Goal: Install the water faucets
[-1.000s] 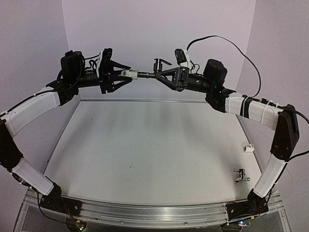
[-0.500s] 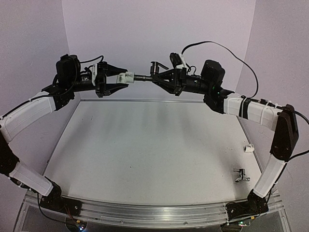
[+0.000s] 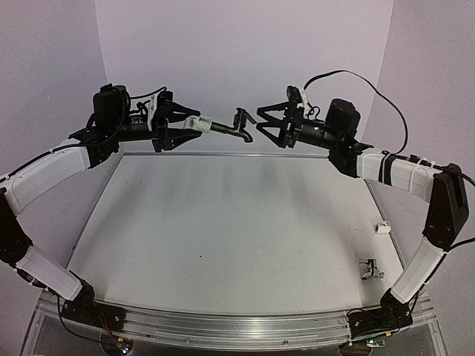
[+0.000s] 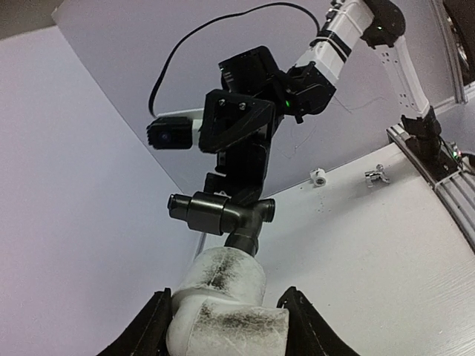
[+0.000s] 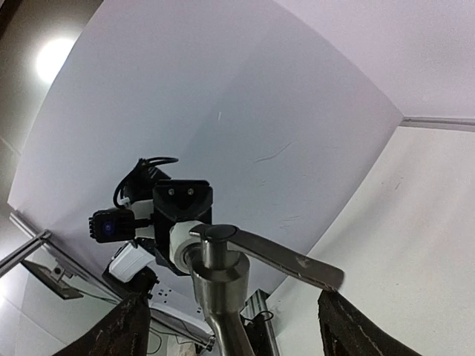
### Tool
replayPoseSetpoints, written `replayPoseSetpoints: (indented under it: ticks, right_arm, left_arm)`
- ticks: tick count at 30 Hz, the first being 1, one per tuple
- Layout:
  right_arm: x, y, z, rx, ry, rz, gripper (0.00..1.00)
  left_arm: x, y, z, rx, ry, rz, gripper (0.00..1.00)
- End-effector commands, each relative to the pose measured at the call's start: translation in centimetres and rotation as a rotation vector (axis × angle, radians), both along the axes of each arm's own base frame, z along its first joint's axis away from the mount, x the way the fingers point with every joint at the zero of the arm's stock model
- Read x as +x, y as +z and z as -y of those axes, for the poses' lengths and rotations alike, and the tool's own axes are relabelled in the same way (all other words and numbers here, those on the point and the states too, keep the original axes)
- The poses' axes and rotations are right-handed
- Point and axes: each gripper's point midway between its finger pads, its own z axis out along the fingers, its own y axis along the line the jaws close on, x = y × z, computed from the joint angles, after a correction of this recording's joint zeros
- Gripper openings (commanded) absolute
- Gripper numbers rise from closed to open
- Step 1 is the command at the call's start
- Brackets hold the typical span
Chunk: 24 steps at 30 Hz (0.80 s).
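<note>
My left gripper (image 3: 187, 122) is shut on a white elbow fitting (image 4: 223, 297), held high above the back of the table. The dark grey water faucet (image 3: 234, 126) sticks out of that fitting towards the right, its lever handle (image 5: 274, 259) on top. My right gripper (image 3: 264, 123) stands open just right of the faucet, its fingers clear of it. In the right wrist view the dark faucet (image 5: 223, 285) fills the gap between the open fingers. A silver water faucet (image 3: 369, 269) lies on the table near the right arm's base.
A small white fitting (image 3: 383, 228) lies by the table's right edge, beyond the silver faucet. The white table (image 3: 223, 222) is walled by pale panels at the back and sides. Both arms reach towards each other at the back.
My right gripper has opened, let go of the dark faucet and drawn back to the right. The left gripper keeps the fitting, and the faucet now hangs from it alone.
</note>
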Motion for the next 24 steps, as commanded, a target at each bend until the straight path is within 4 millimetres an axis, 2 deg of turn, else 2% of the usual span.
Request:
replayPoseSetpoints:
  ticks: [1,3,7,10,12,15,17,21,24]
  right_arm:
    - [-0.4,1.8,4.0,0.002,-0.092,0.167,0.82]
    - [-0.8,0.7,4.4,-0.059,-0.103,0.237,0.84]
    - [-2.1,0.4,4.6,-0.183,-0.105,0.52,0.84]
    - [-2.5,0.0,4.6,-0.27,-0.129,0.736,0.84]
    - [-2.4,-0.2,4.5,-0.33,-0.164,0.901,0.84]
    - [-2.1,-0.5,3.9,-0.387,-0.174,1.072,0.83]
    - [-1.7,-0.7,3.2,-0.413,-0.161,1.146,0.83]
    - [-0.2,-1.6,1.8,-0.435,-0.131,1.189,0.81]
    - [0.1,-2.3,0.6,-0.41,-0.083,1.175,0.8]
  left_arm:
    - [0.6,4.4,-0.6,-0.095,0.064,-0.12,0.0]
    - [1.5,4.9,-0.7,-0.126,0.099,-0.22,0.0]
    - [4.4,5.2,-0.9,-0.227,0.196,-0.534,0.0]
    - [8.1,4.4,-1.4,-0.361,0.3,-0.895,0.0]
    - [9.3,2.6,-1.8,-0.426,0.327,-1.136,0.0]
    - [9.6,0.2,-2.0,-0.451,0.296,-1.427,0.0]
    - [9.4,-0.6,-2.2,-0.459,0.272,-1.563,0.0]
    - [8.5,-0.9,-2.2,-0.457,0.241,-1.667,0.0]
    - [7.6,-1.2,-2.1,-0.43,0.216,-1.701,0.0]
